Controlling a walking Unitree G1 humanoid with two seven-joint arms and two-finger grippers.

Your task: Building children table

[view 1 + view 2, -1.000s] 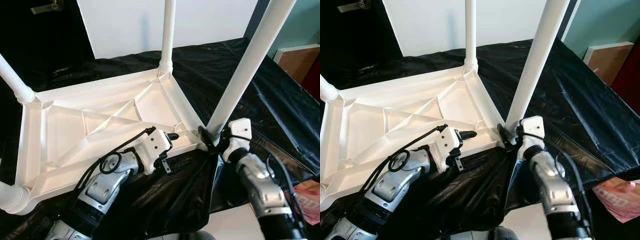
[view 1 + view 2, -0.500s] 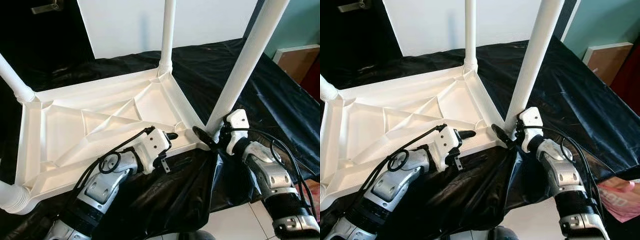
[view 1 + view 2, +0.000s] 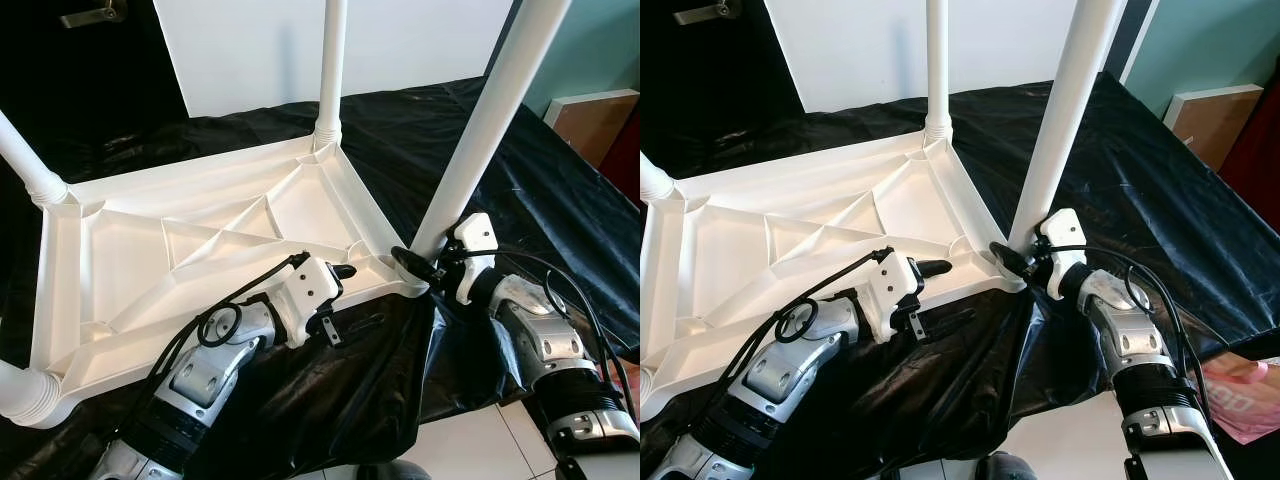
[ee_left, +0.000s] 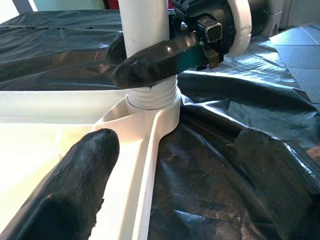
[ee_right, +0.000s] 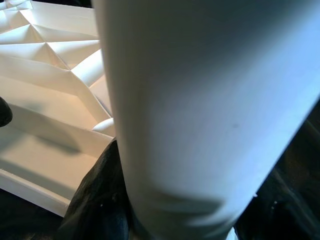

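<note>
The white plastic children's table top (image 3: pixel 130 260) lies upside down on a black sheet. A thin leg (image 3: pixel 330 70) stands in its far corner. A thick white leg (image 3: pixel 480 130) rises, leaning right, from the near right corner socket (image 4: pixel 152 102). My right gripper (image 3: pixel 415 262) is shut on this leg's base; one of its fingers (image 4: pixel 155 62) wraps the leg just above the socket. My left gripper (image 4: pixel 175 165) is open, its fingers (image 4: pixel 75 190) straddling the table's near rim beside that corner. More legs sit at the left corners (image 3: pixel 25 160).
The black sheet (image 3: pixel 560 180) drapes over the front edge near both arms, with tiled floor (image 3: pixel 470 450) below. A brown box (image 3: pixel 595 120) stands at the right and a pink packet (image 3: pixel 1240 400) lies low right. A white board (image 3: pixel 250 50) stands behind.
My right forearm has swung outward to the right while its gripper stays at the leg's base. The thick leg stands slightly more upright. The left arm has held still.
</note>
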